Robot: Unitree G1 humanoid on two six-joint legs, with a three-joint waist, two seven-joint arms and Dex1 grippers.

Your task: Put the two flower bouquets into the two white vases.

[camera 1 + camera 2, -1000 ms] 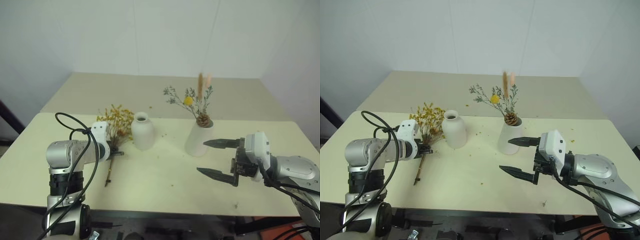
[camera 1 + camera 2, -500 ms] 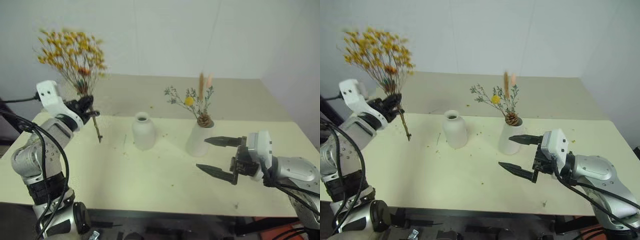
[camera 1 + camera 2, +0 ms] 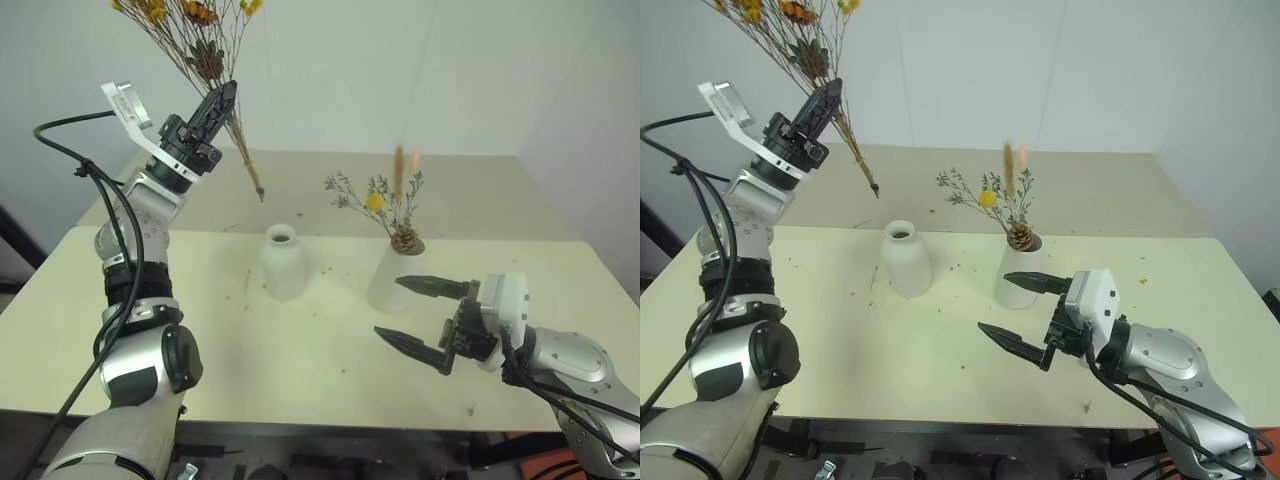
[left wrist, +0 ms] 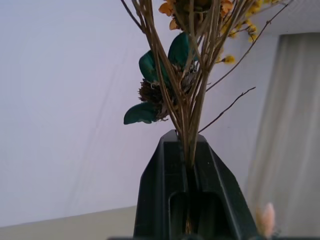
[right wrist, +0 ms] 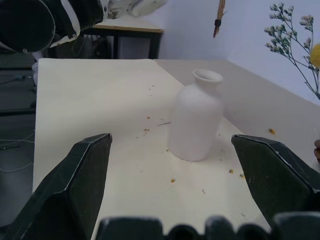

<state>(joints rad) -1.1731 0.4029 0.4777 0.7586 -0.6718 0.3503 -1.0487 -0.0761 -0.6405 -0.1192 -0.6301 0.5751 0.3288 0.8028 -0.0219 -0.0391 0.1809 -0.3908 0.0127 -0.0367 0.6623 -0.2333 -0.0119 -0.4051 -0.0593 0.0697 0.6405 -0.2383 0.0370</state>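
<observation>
- The table [image 3: 300, 350] is a pale cream top set against plain white walls, with a second tabletop of a darker, greyish beige butting onto it behind; small yellow crumbs lie scattered around the round vase [image 3: 282, 262].
- The round vase is matte white with a narrow neck and an open, empty mouth, standing upright near the middle of the table.
- My left gripper [image 3: 222, 100] is clamped on the brown stems of the yellow bunch [image 3: 195, 35], held high in the air, above and to the left of the round vase, with the stem ends slanting down toward it but well apart from it.
- The tall vase [image 3: 393, 278] stands to the right of the round vase and holds the grey-green sprig [image 3: 385, 205] with pine cone, yellow ball and pink plumes.
- My right gripper [image 3: 415, 315] hovers just in front of the tall vase, fingers spread wide with nothing between them.
</observation>
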